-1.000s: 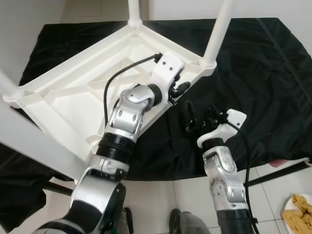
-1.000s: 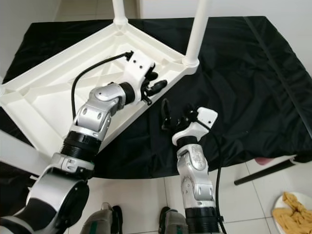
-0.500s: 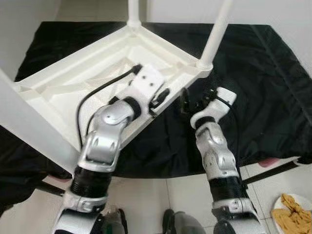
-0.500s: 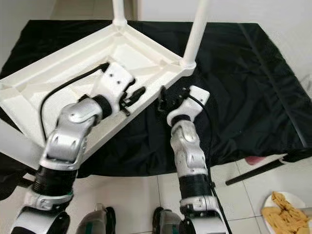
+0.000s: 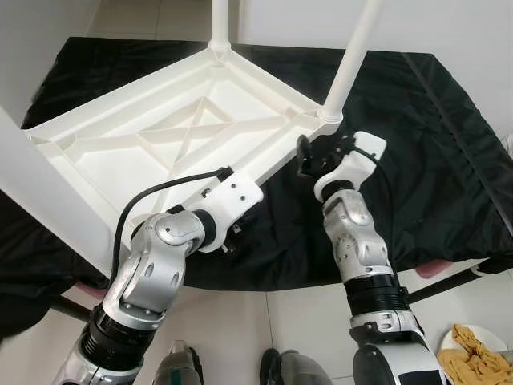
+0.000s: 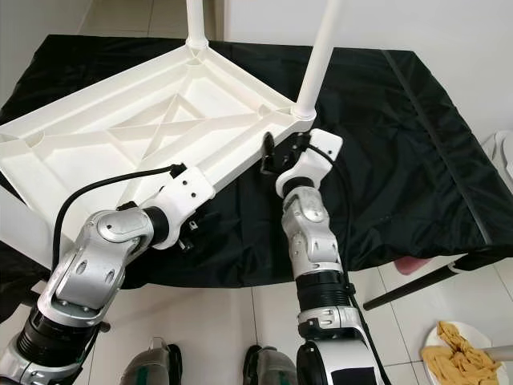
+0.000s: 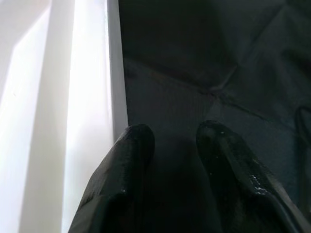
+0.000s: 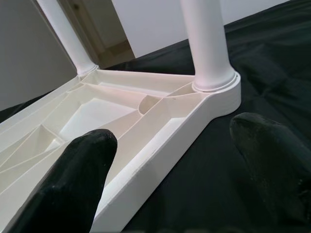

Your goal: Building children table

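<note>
The upturned white children's table [image 5: 152, 152] lies on a black cloth [image 5: 425, 144], its legs [image 5: 353, 56] cut off by the top of the frame. The left pincer [image 7: 170, 145] is tucked low beside the table's near rim, mostly hidden behind its own wrist; its fingers stand slightly apart, pinching nothing. The right pincer [image 6: 276, 152] reaches towards the table corner, fingers spread wide.

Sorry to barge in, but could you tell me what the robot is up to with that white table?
A small white table lies upside down on a black cloth, with white legs standing up from its corners. The right gripper is open beside the edge near one legged corner, one finger over the frame, one outside it. The left gripper is open, low by the near edge. Neither holds anything.
</note>
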Motion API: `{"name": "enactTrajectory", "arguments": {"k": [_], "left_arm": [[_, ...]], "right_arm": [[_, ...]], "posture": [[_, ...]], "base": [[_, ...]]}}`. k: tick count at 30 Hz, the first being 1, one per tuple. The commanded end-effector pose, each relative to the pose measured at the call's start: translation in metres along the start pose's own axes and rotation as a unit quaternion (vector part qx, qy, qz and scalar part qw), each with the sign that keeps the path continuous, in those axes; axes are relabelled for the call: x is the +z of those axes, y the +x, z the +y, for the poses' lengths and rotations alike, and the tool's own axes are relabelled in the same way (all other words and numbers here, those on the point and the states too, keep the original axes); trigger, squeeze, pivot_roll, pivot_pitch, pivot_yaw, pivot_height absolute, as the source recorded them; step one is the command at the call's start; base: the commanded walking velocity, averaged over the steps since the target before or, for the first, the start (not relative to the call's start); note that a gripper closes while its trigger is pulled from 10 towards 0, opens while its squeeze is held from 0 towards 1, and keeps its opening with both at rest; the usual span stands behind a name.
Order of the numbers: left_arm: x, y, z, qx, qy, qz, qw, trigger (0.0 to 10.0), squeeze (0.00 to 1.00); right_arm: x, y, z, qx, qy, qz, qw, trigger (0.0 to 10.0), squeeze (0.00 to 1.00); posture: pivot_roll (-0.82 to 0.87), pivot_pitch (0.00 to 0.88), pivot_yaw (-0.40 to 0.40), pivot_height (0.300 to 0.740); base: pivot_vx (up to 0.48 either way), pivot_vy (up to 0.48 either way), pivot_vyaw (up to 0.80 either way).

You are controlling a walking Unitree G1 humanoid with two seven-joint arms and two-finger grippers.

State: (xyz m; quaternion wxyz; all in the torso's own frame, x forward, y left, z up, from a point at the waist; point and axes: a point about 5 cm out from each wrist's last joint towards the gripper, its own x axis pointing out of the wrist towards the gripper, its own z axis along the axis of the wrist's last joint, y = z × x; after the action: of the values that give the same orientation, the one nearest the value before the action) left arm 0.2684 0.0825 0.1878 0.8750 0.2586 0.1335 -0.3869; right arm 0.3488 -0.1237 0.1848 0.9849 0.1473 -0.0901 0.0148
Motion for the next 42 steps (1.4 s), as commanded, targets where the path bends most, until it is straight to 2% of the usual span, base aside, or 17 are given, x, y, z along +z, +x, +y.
{"name": "enactTrajectory", "arguments": {"k": [1, 3, 9, 11, 15, 16, 17, 21, 24, 26, 30, 37, 42], "left_arm": [[0.000, -0.003, 0.006, 0.034, -0.012, 0.014, 0.999, 10.0, 0.00], [0.000, -0.004, 0.008, 0.042, -0.017, 0.018, 0.999, 10.0, 0.00], [0.008, -0.002, -0.003, 0.025, -0.017, 0.010, 0.999, 10.0, 0.00], [0.015, -0.004, -0.011, 0.001, -0.034, -0.016, 0.999, 10.0, 0.00], [0.032, -0.010, -0.019, -0.025, -0.024, -0.073, 0.997, 10.0, 0.00], [0.032, -0.010, -0.019, -0.025, -0.024, -0.073, 0.997, 10.0, 0.00], [0.041, -0.014, -0.023, -0.039, -0.020, -0.103, 0.994, 10.0, 0.00], [0.049, -0.019, -0.024, -0.048, -0.025, -0.122, 0.991, 10.0, 0.00], [0.050, -0.019, -0.024, -0.048, -0.026, -0.123, 0.991, 10.0, 0.00], [0.048, -0.023, -0.025, -0.052, -0.021, -0.117, 0.991, 10.0, 0.00], [0.048, -0.027, -0.027, -0.058, -0.022, -0.118, 0.991, 10.0, 0.00], [0.042, -0.031, -0.034, -0.072, -0.029, -0.107, 0.991, 10.0, 0.00], [0.042, -0.030, -0.035, -0.068, -0.047, -0.108, 0.991, 10.0, 0.00]], "right_arm": [[0.000, 0.001, -0.004, -0.012, -0.002, 0.000, 1.000, 10.0, 0.00], [0.001, 0.002, -0.005, -0.014, -0.004, -0.002, 1.000, 10.0, 0.00], [-0.002, 0.001, 0.002, 0.008, -0.007, 0.008, 1.000, 10.0, 0.00], [-0.009, 0.001, 0.008, 0.022, -0.012, 0.033, 0.999, 10.0, 0.00], [-0.025, 0.002, 0.020, 0.036, -0.021, 0.079, 0.996, 10.0, 0.00], [-0.025, 0.002, 0.020, 0.036, -0.021, 0.079, 0.996, 10.0, 0.00], [-0.030, 0.004, 0.028, 0.037, -0.018, 0.090, 0.995, 10.0, 0.00], [-0.033, 0.008, 0.037, 0.030, -0.007, 0.101, 0.994, 10.0, 0.00], [-0.033, 0.008, 0.038, 0.030, -0.006, 0.102, 0.994, 10.0, 0.00], [-0.032, 0.015, 0.050, 0.022, 0.012, 0.111, 0.993, 10.0, 0.00], [-0.033, 0.019, 0.059, 0.014, 0.027, 0.128, 0.991, 10.0, 0.00], [-0.044, 0.018, 0.060, -0.034, 0.046, 0.194, 0.979, 10.0, 0.00], [-0.049, 0.018, 0.058, -0.050, 0.035, 0.209, 0.976, 10.0, 0.00]], "posture": [[0.12, 0.126, -0.082, 0.740], [0.12, 0.123, -0.082, 0.740], [0.12, 0.122, -0.080, 0.740], [0.13, 0.122, -0.085, 0.740], [0.14, 0.123, -0.093, 0.740], [0.14, 0.123, -0.093, 0.740], [0.15, 0.123, -0.096, 0.740], [0.16, 0.122, -0.102, 0.740], [0.16, 0.122, -0.102, 0.740], [0.17, 0.124, -0.110, 0.740], [0.18, 0.125, -0.113, 0.740], [0.19, 0.134, -0.121, 0.740], [0.18, 0.138, -0.120, 0.740]], "base": [[0.000, 0.000, 0.00], [0.000, 0.000, 0.00], [0.000, 0.000, 0.00], [0.000, 0.000, 0.00], [0.000, 0.000, 0.00], [0.000, 0.000, 0.00], [0.000, 0.000, 0.00], [0.000, 0.000, 0.00], [0.000, 0.000, 0.00], [0.000, 0.000, 0.00], [0.000, 0.000, 0.00], [0.000, 0.000, 0.00], [0.000, 0.000, 0.00]]}}
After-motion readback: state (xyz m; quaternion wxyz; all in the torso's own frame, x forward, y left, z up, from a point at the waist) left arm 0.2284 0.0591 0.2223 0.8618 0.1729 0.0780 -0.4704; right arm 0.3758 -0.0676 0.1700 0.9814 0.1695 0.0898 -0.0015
